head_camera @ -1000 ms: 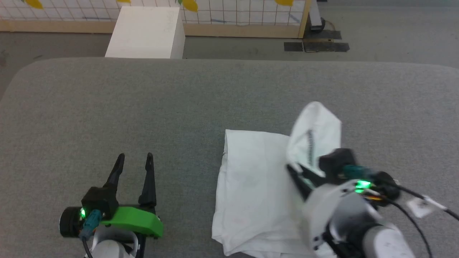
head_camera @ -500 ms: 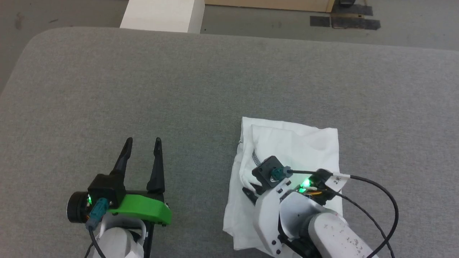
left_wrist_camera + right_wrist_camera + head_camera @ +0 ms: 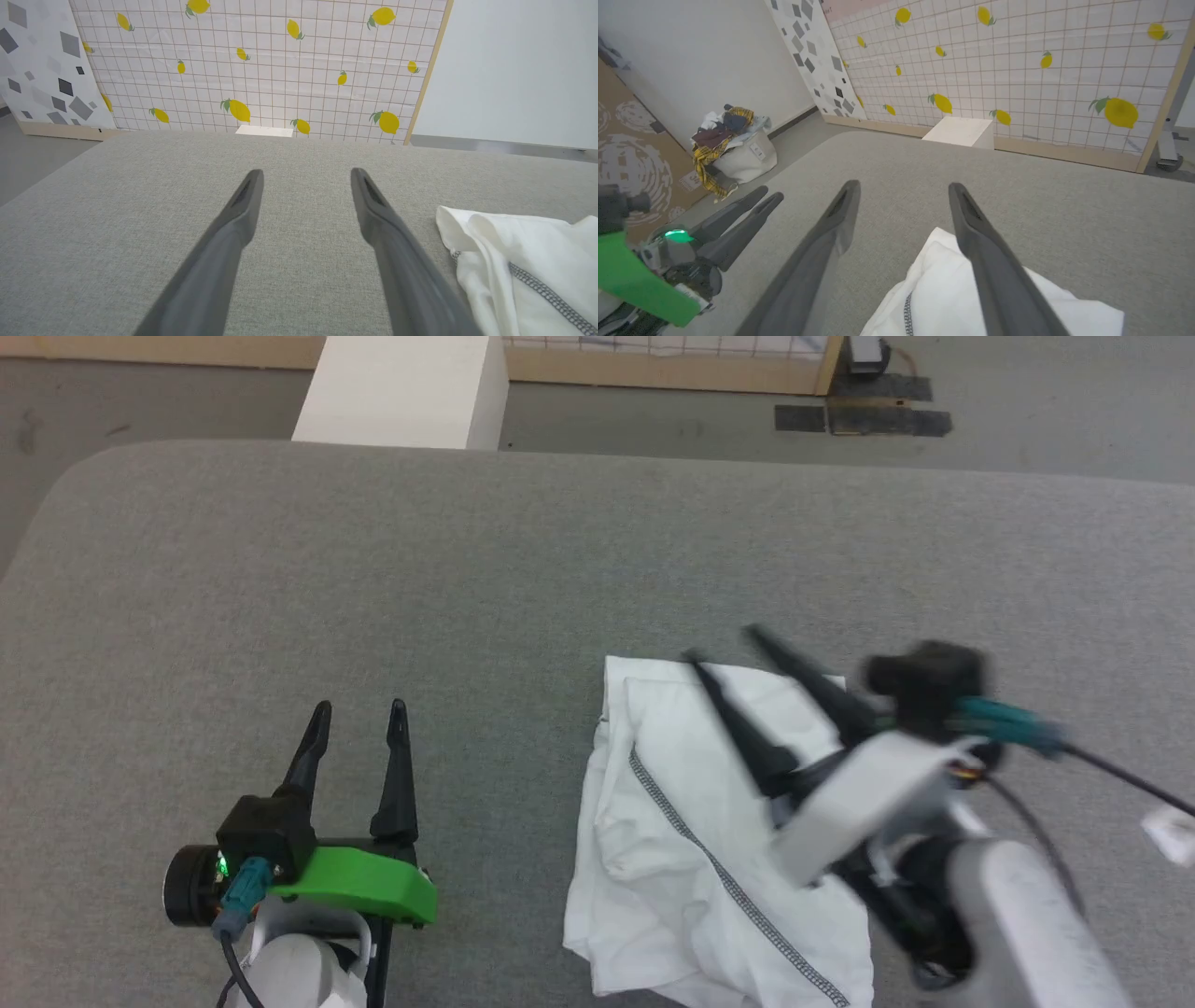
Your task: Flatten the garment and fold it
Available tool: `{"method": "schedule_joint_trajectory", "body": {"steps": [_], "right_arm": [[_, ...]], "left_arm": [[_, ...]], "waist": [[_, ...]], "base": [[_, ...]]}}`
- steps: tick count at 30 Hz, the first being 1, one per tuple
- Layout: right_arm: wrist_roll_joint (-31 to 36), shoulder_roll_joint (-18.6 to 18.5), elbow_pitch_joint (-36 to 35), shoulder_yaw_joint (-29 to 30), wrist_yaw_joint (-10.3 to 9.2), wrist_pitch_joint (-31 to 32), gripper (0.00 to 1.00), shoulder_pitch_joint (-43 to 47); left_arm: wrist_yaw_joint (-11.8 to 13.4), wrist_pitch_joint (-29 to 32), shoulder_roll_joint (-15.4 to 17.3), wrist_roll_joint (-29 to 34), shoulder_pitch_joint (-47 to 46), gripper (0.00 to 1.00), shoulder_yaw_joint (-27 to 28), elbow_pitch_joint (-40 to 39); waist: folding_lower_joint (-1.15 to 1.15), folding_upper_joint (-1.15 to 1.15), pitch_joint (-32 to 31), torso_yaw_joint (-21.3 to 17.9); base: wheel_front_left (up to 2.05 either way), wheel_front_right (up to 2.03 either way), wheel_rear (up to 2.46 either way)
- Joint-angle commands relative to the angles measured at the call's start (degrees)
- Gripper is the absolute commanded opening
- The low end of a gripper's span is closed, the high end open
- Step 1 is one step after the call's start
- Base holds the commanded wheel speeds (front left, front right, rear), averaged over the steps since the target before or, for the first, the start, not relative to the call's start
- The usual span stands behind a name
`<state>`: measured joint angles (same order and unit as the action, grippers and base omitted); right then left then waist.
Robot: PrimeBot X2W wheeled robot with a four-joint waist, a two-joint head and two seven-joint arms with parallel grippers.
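Head view: the garment (image 3: pixel 653 784), a large white soft cotton T-shirt with a dark grey stitched seam line running across it, lies in a rumpled, roughly rectangular bundle on the near right part of the grey fabric-covered bench (image 3: pixel 373 569). The right gripper (image 3: pixel 721 644) is over its far edge, fingers spread wide and holding nothing; contact with the cloth cannot be confirmed. The left gripper (image 3: pixel 359 709) sits well apart to the left over bare bench, fingers moderately apart, empty. A white rigid rectangular box (image 3: pixel 401 392) stands on the floor beyond the bench. Left wrist view: both fingers are parted over grey fabric, with the bundle's corner lying to their right. Right wrist view: the fingers are splayed with nothing between them, and the white bundle lies beneath and just beyond them. Assessment: the cloth looks light and limp, so it will likely sag, drag on the bench fabric and lose its layers if lifted by the middle. A pinch at a corner or along the thicker stitched seam should give the firmer hold.
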<state>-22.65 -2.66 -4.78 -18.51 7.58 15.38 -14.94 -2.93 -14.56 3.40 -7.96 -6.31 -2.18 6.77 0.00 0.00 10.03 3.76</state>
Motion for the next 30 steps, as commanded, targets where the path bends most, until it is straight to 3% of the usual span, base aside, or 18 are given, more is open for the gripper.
{"method": "schedule_joint_trajectory", "body": {"steps": [1,6,11,21,30], "right_arm": [[-0.37,-0.21,-1.11,3.42,-0.09,-2.54,1.00,2.30],[-1.65,-0.21,-1.22,15.15,-0.09,-9.17,1.00,8.02],[-2.73,-0.21,5.59,20.00,-0.09,-9.39,1.00,11.50],[-5.69,-0.21,17.46,16.04,-0.09,-0.39,1.00,11.24],[-6.72,-0.21,22.38,12.72,-0.09,9.79,1.00,9.39]], "left_arm": [[-0.10,-0.44,-0.19,0.83,0.50,1.00,0.26,-0.25],[-0.43,-0.44,-0.20,1.14,0.85,1.00,0.53,-0.60],[-0.66,-0.44,-0.26,1.31,0.85,1.00,0.28,-0.83],[-1.03,-0.44,-0.34,1.30,1.39,1.00,-0.10,-0.66],[-1.08,-0.44,-0.42,0.99,1.82,1.00,-0.61,-0.44]], "waist": [[0.00,0.00,-1.40,-1.46],[0.00,0.00,-2.36,-2.70],[0.00,0.00,-2.68,-3.16],[0.00,0.00,-2.28,-2.46],[0.00,0.00,-2.10,-0.92]], "base": [[0.00,0.00,0.00],[0.00,0.00,0.00],[0.00,0.00,0.00],[0.00,0.00,0.00],[0.00,0.00,0.00]]}}
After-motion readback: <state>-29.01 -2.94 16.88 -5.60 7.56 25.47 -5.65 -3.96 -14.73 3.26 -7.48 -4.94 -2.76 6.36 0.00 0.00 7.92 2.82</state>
